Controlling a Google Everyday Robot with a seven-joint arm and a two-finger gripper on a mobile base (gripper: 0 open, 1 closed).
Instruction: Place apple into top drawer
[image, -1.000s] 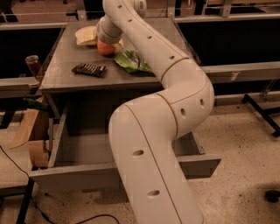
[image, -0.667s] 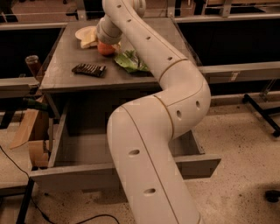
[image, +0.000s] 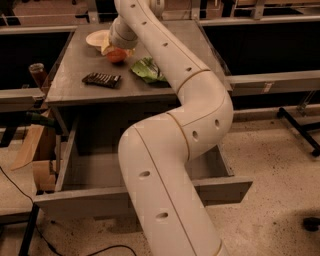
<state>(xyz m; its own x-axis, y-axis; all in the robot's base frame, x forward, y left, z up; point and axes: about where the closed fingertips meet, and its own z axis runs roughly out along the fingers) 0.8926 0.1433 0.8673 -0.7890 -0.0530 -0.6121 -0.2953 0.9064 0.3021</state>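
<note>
The apple (image: 116, 55), red-orange, sits at the back of the grey cabinet top (image: 75, 85), next to a cream bowl (image: 96, 37). My gripper (image: 118, 48) is right over the apple, at its top, and my white wrist hides most of the gripper. The top drawer (image: 100, 195) is pulled out wide open below the cabinet top. Its inside is bare where it shows, and my arm covers its middle and right part.
A dark snack bar (image: 102, 79) and a green bag (image: 147, 70) lie on the cabinet top in front of the apple. A brown cup (image: 36, 74) stands at the left. A cardboard box (image: 35, 150) stands left of the drawer. Table frames line the back and right.
My arm has shifted slightly to the left. The gripper stays at the apple, which has barely moved.
</note>
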